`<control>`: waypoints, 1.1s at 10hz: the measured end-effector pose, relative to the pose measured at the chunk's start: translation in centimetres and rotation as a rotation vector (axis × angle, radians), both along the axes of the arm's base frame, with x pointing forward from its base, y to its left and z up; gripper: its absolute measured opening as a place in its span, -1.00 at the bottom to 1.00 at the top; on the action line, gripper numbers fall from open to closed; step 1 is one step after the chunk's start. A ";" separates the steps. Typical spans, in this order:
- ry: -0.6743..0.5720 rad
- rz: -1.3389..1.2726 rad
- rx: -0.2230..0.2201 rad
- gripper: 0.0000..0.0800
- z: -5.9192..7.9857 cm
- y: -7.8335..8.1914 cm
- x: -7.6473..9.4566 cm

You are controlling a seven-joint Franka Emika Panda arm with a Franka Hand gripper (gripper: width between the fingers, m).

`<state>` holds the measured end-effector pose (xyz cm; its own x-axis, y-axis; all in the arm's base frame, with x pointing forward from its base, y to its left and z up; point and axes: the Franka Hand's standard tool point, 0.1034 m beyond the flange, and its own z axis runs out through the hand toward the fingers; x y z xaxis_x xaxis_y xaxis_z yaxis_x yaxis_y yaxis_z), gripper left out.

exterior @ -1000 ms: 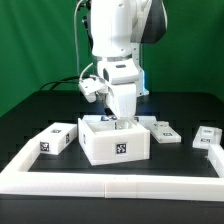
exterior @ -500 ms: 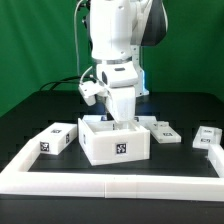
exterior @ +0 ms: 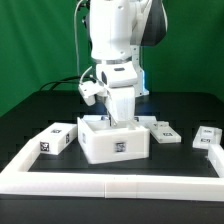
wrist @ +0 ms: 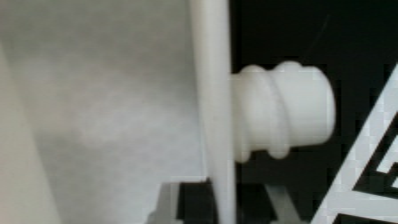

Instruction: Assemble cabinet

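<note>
The cabinet's hollow white box shell [exterior: 115,143] stands in the middle of the black table, with a tag on its front. My gripper [exterior: 118,121] reaches straight down at the shell's back wall, and its fingertips are hidden behind the rim. In the wrist view a thin white wall edge [wrist: 214,90] runs through the middle, with dark finger shapes on either side of it. A ribbed white round knob [wrist: 285,110] sits right beside the wall. Smaller white tagged blocks lie at the exterior view's left [exterior: 55,139], right [exterior: 163,131] and far right [exterior: 207,136].
A long low white border rail [exterior: 110,183] runs along the front and bends back at both ends. A green curtain hangs behind the arm. Part of a black-and-white tag [wrist: 374,150] shows at the edge of the wrist view.
The arm has stayed at about the same height, keeping the gripper at the shell's back wall. The shell and the loose blocks have not moved.
</note>
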<state>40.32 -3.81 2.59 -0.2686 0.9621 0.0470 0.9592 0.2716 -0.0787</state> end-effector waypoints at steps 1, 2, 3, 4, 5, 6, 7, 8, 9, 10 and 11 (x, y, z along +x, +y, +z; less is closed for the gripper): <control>0.000 0.000 0.000 -0.90 0.0 0.0 0.0; 0.000 -0.001 0.000 -0.90 0.0 0.0 0.0; 0.000 -0.001 0.000 -0.90 0.0 0.0 0.0; -0.001 -0.004 0.000 -0.90 0.0 0.0 0.0; -0.004 -0.088 -0.007 -0.90 0.1 0.5 0.6; -0.013 -0.141 -0.008 -0.90 0.0 1.4 1.8; -0.025 -0.173 -0.005 -0.90 0.0 2.4 3.1; -0.033 -0.190 -0.003 -0.90 -0.1 3.2 4.0; -0.049 -0.228 0.003 -0.90 0.0 4.2 5.2; -0.063 -0.259 0.010 -0.90 -0.1 5.4 6.5; -0.071 -0.280 0.017 -0.91 -0.1 6.5 7.5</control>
